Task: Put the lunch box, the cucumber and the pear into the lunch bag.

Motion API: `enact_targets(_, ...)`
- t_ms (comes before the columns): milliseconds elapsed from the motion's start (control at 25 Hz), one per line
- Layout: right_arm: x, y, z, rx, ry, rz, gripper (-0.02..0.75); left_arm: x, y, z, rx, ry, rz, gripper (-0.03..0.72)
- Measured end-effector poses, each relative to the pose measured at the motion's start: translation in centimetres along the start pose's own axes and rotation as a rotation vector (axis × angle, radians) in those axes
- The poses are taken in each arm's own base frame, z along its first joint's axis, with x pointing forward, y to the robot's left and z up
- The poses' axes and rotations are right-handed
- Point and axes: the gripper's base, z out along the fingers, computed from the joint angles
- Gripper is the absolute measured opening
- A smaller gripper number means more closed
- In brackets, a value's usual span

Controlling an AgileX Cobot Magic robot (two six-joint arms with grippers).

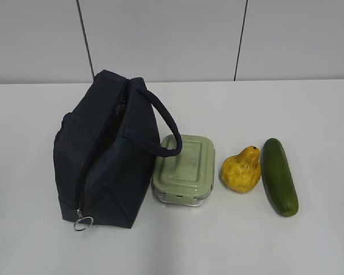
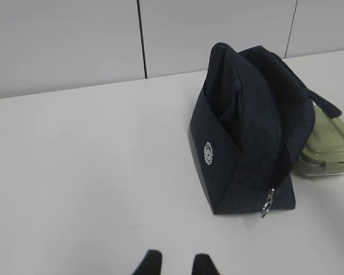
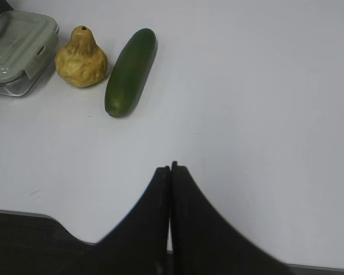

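The dark navy lunch bag (image 1: 106, 154) stands unzipped on the left of the white table, with its metal ring pull (image 1: 83, 222) at the near end; it also shows in the left wrist view (image 2: 249, 129). To its right lie the lunch box (image 1: 185, 169) with its pale green lid, the yellow pear (image 1: 242, 169) and the dark green cucumber (image 1: 278, 176). My left gripper (image 2: 175, 262) is open and empty, well short of the bag. My right gripper (image 3: 171, 169) is shut and empty, near the table's front, apart from the cucumber (image 3: 131, 71), the pear (image 3: 81, 57) and the lunch box (image 3: 18, 48).
A grey panelled wall (image 1: 172, 40) runs behind the table. The table's front edge (image 3: 23, 213) lies just under my right gripper. Neither arm shows in the exterior view.
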Motion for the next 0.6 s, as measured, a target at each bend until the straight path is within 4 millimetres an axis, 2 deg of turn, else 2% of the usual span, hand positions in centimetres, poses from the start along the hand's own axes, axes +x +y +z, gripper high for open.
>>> enact_targets(600, 0.00, 0.00, 0.00, 0.000, 0.000, 0.000, 0.000, 0.00, 0.00, 0.00, 0.000, 0.000, 0.000, 0.092)
